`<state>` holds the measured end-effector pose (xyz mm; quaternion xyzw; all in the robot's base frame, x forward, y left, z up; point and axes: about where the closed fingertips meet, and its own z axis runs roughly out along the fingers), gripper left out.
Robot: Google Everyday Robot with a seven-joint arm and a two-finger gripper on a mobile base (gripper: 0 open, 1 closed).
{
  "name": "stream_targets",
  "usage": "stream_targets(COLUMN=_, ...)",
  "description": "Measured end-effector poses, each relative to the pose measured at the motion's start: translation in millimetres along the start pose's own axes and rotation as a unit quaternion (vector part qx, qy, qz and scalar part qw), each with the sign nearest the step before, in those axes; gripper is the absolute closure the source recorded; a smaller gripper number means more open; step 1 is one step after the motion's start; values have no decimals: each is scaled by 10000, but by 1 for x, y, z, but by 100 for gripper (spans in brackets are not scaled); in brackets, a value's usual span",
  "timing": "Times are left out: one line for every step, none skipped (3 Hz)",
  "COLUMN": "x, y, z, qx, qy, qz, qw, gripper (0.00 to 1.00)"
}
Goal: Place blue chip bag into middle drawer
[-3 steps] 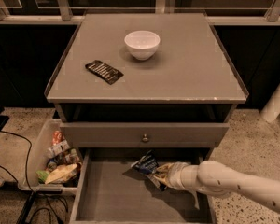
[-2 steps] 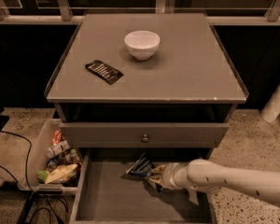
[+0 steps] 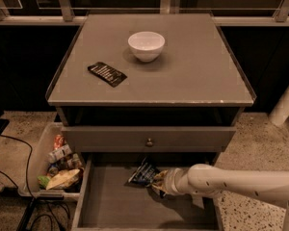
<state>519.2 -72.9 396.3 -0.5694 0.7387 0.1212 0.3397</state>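
Note:
The blue chip bag [image 3: 143,173] is a crinkly dark-blue foil bag at the back of the open middle drawer [image 3: 111,203], just under the closed drawer front above. My gripper [image 3: 159,182] reaches into the drawer from the right on a white arm [image 3: 231,181] and sits right against the bag's right end. The bag appears to rest low, at or near the drawer floor.
A white bowl [image 3: 146,45] and a flat black packet [image 3: 107,74] lie on the cabinet top [image 3: 192,76]. The drawer front with a round knob [image 3: 149,141] is shut above the open drawer. A bin of snacks [image 3: 55,165] stands at the left on the floor.
My arm has moved slightly left and down into the drawer, lowering the blue chip bag toward the drawer's floor.

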Motion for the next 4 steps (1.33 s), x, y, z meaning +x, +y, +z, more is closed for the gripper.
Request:
stream_targets(x=0, y=0, z=0, qx=0, qy=0, qz=0, qw=10000, gripper=59)
stream_targets(x=0, y=0, z=0, qx=0, qy=0, qz=0, qw=10000, gripper=36)
stream_targets(x=0, y=0, z=0, qx=-1, qy=0, qz=0, qw=10000, gripper=12)
stream_targets(x=0, y=0, z=0, qx=-1, qy=0, qz=0, qw=10000, gripper=0)
